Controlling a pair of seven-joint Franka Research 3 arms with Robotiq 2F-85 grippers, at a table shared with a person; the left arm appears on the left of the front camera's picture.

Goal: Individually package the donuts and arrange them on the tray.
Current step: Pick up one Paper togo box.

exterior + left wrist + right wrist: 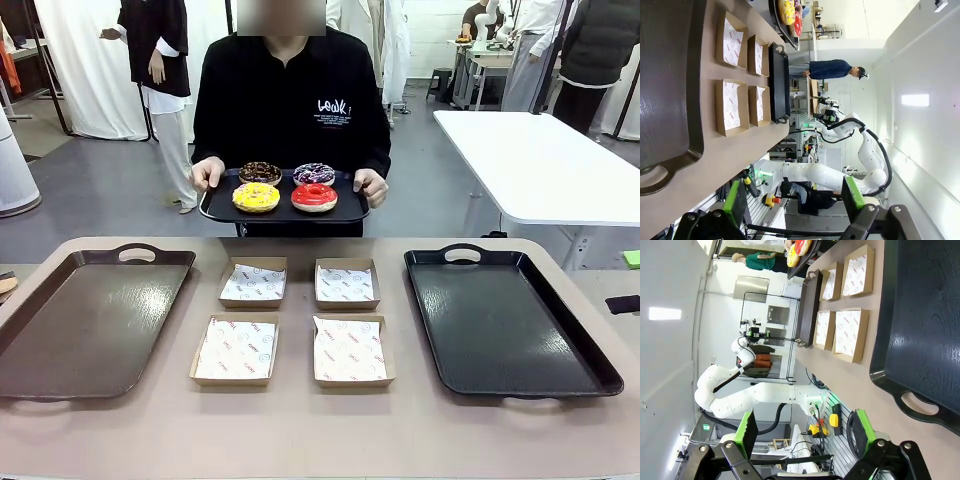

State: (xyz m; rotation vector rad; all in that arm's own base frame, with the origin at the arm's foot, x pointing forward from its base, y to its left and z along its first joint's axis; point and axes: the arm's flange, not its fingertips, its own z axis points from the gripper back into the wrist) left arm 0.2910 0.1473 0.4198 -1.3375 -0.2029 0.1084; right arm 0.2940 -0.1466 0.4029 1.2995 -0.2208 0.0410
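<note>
1. Left hand [794, 197] and right hand [805, 427] are both spread wide and hold nothing, one at each end of the counter [300, 430].
2. Four empty boxes [253, 283] lie mid-counter between them.
3. The donuts [256, 197] sit beyond the counter's far edge on a small tray [215, 208] held by the person. They are centred, so neither arm looks nearer.

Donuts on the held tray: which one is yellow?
The yellow donut, in the tray's near row at the robot's left, beside the red donut; the chocolate donut and purple donut behind are dark.
</note>
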